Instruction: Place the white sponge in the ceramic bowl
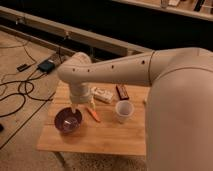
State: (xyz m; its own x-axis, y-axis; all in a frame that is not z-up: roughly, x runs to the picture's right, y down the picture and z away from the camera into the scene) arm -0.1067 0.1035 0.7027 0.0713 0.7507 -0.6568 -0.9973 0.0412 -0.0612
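Note:
The dark purple ceramic bowl (68, 121) sits on the left part of the wooden table (105, 140). My gripper (74, 107) hangs from the wrist just above the bowl's far rim, under the bent arm (115, 70). The white sponge cannot be picked out; it is hidden by the wrist or lost in the pale glint inside the bowl.
A white printed box (102, 94) and a dark brown bar (121, 91) lie at the table's back. An orange stick-like item (93, 114) lies right of the bowl. A translucent white cup (123, 111) stands mid-table. Cables and a power block (46, 65) lie on the floor at left.

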